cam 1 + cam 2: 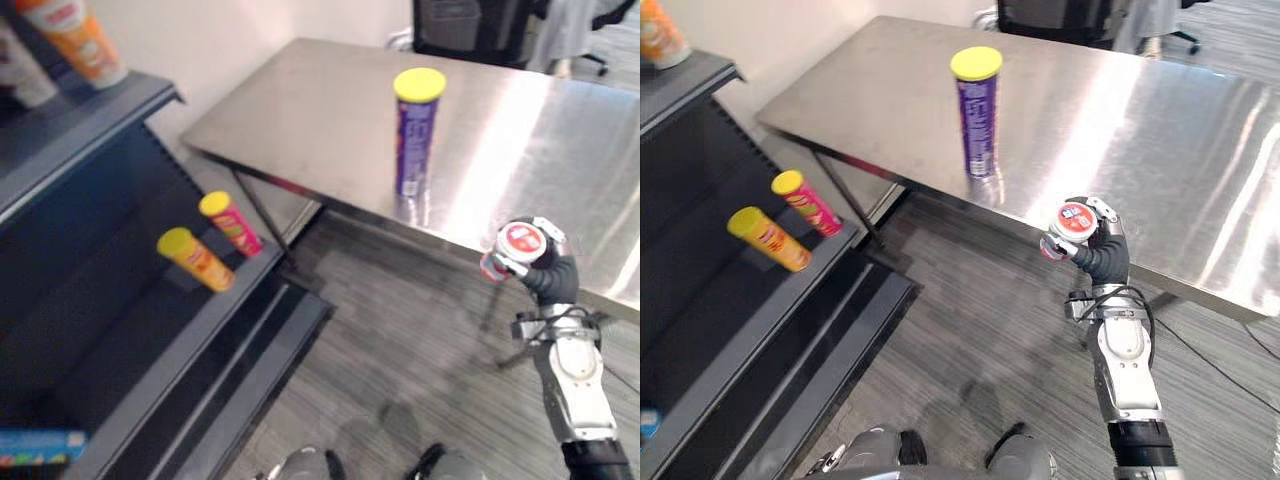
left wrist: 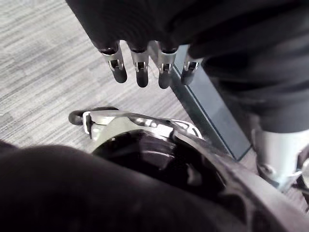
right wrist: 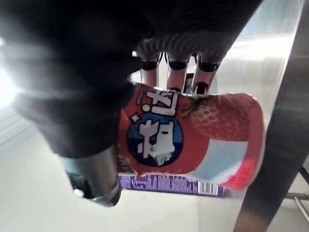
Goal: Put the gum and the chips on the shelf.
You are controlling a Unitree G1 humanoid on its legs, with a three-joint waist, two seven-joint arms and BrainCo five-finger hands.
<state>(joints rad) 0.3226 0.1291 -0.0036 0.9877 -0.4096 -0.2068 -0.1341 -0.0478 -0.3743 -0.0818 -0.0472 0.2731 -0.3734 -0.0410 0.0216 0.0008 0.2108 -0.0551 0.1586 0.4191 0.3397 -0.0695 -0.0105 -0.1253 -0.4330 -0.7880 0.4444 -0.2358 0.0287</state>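
Observation:
My right hand (image 1: 1105,258) is raised in front of the steel table's near edge, shut on a red gum canister (image 1: 520,245) with a strawberry picture; in the right wrist view the fingers (image 3: 176,72) curl over the gum canister (image 3: 193,140). The chips, a tall purple can with a yellow lid (image 1: 417,135), stands upright on the table (image 1: 300,120), to the left of the hand and farther back. A dark shelf unit (image 1: 200,310) stands at the left. My left hand (image 2: 140,67) hangs over the floor with its fingers straight and nothing in it.
Two cans, one yellow (image 1: 195,260) and one pink (image 1: 231,222), sit on the shelf's middle board. An orange bottle (image 1: 75,40) stands on the top board, and a blue box (image 1: 40,443) sits low down. A dark office chair (image 1: 470,30) stands behind the table.

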